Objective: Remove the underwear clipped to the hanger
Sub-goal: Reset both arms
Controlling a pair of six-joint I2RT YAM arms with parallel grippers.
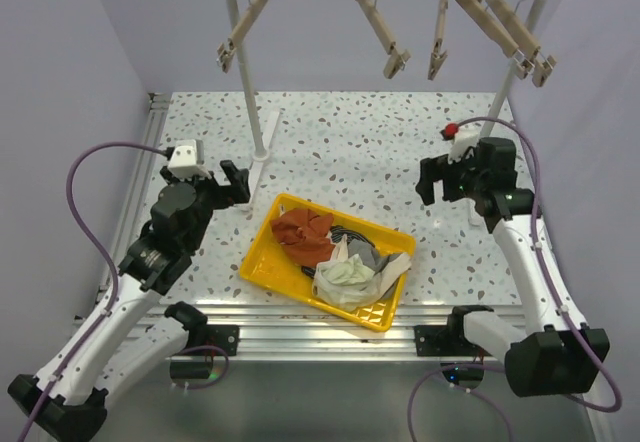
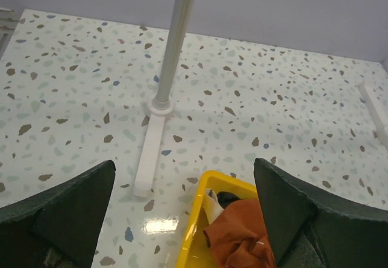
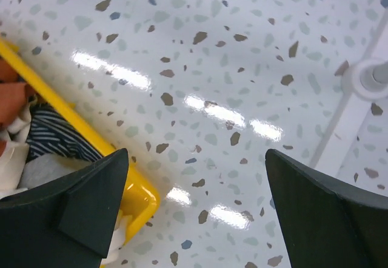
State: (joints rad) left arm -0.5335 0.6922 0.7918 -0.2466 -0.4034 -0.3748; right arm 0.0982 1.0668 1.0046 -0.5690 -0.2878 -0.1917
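- The right tool (image 3: 194, 213) hangs over the speckled surface (image 3: 212, 56), its two dark fingers (image 3: 79, 207) spread wide with nothing between them.
- A yellow tray (image 3: 136, 189) shows its corner at lower left, beside the left finger.
- Inside lie the underwear: a navy striped piece (image 3: 57, 140), orange-red cloth (image 3: 9, 92), and pale fabric (image 3: 12, 165).
- A white stand foot (image 3: 364, 80) sits at the right edge.
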